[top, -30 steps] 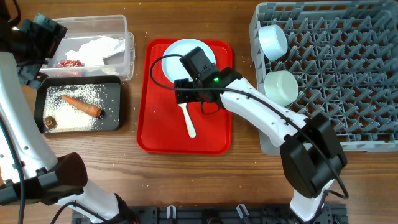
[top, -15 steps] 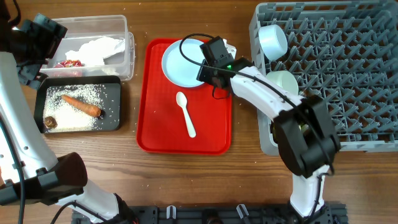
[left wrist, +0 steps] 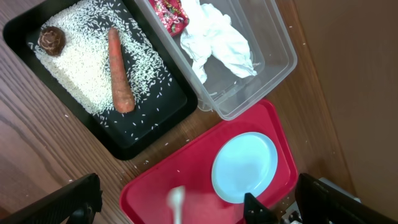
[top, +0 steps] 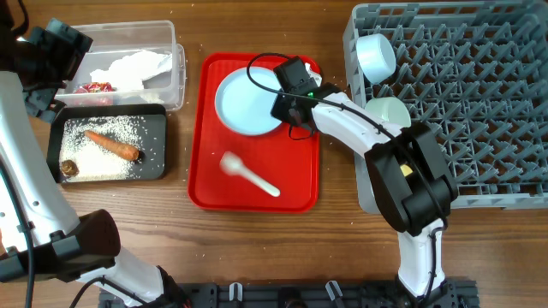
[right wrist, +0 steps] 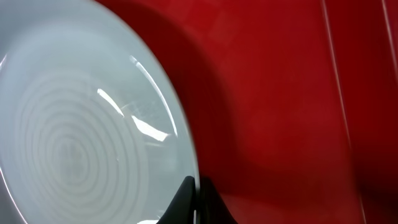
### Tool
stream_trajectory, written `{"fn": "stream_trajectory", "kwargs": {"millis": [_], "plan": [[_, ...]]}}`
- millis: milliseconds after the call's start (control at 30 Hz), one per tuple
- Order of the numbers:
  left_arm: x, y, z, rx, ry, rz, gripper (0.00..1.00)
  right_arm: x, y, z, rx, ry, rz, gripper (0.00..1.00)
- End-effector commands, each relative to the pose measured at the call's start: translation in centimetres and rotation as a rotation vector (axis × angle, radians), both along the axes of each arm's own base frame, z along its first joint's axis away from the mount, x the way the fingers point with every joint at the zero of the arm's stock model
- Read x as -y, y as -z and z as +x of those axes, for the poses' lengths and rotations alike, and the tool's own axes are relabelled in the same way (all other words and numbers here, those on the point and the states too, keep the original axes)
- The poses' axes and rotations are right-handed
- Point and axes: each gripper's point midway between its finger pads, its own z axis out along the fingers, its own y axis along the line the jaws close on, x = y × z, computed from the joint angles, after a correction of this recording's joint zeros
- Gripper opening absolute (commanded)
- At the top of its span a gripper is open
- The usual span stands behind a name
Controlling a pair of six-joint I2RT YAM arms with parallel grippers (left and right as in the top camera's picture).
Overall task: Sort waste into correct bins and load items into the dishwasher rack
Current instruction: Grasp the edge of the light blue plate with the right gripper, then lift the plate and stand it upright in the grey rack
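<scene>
The wooden surface (top: 257, 248) bears a red tray (top: 210, 184). Left of it sit a clear tub (top: 175, 51) and a black tray (top: 163, 145), with pale specks (top: 192, 49), perhaps rice. The grey rack (top: 479, 103) is to its right.

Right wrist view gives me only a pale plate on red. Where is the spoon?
Observer: The white spoon lies on the red tray, below the pale blue plate in the overhead view and not touching it.
Operator: What is in the rack?
Observer: The dishwasher rack holds an upper bowl and a lower bowl at its left edge.
Operator: And the waste?
Observer: The carrot stick and rice sit in the black tray; the napkin is in the clear tub.
</scene>
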Motion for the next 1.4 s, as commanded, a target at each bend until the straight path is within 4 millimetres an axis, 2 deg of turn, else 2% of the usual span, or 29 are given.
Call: {"fn": "stream_trajectory", "kwargs": {"millis": [0, 200, 333, 467, 567, 633, 733, 800, 933, 1033, 1100, 1200, 1367], "plan": [[-0.3, 0.0, 0.0, -0.003, -0.022, 0.002, 1.0, 0.1, 1.3, -1.0, -0.065, -0.016, 0.012, 0.04], [-0.3, 0.0, 0.0, -0.003, -0.022, 0.002, 1.0, 0.3, 0.7, -1.1, -0.101, -0.051, 0.052, 0.04], [-0.3, 0.0, 0.0, -0.003, -0.022, 0.002, 1.0, 0.9, -2.6, 0.0, -0.041, -0.136, 0.009, 0.04], [-0.3, 0.0, 0.0, -0.003, -0.022, 0.002, 1.0, 1.5, -9.6, 1.2, 0.096, -0.248, -0.053, 0.04], [-0.3, 0.0, 0.0, -0.003, -0.022, 0.002, 1.0, 2.0, -17.6, 1.5, 0.263, -0.349, -0.105, 0.04], [-0.3, 0.0, 0.0, -0.003, -0.022, 0.002, 1.0, 3.4, -22.7, 1.3, 0.374, -0.36, -0.166, 0.04], [-0.3, 0.0, 0.0, -0.003, -0.022, 0.002, 1.0, 7.0, -29.1, 0.4, 0.525, -0.303, -0.313, 0.04], [-0.3, 0.0, 0.0, -0.003, -0.022, 0.002, 1.0, 10.6, -32.7, -0.3, 0.603, -0.238, -0.483, 0.04], [-0.3, 0.0, 0.0, -0.003, -0.022, 0.002, 1.0, 18.5, -37.8, -2.4, 0.623, -0.028, -0.877, 0.04], [-0.3, 0.0, 0.0, -0.003, -0.022, 0.002, 1.0, 23.8, -39.9, -4.1, 0.555, 0.169, -1.103, 0.04], [-0.3, 0.0, 0.0, -0.003, -0.022, 0.002, 1.0, 25.7, -39.9, -4.2, 0.499, 0.168, -1.173, 0.04], [-0.3, 0.0, 0.0, -0.003, -0.022, 0.002, 1.0, 27.9, -39.2, -3.7, 0.419, 0.131, -1.234, 0.04], [-0.3, 0.0, 0.0, -0.003, -0.022, 0.002, 1.0, 31.9, -36.7, -2.3, 0.211, -0.033, -1.36, 0.04]]}}
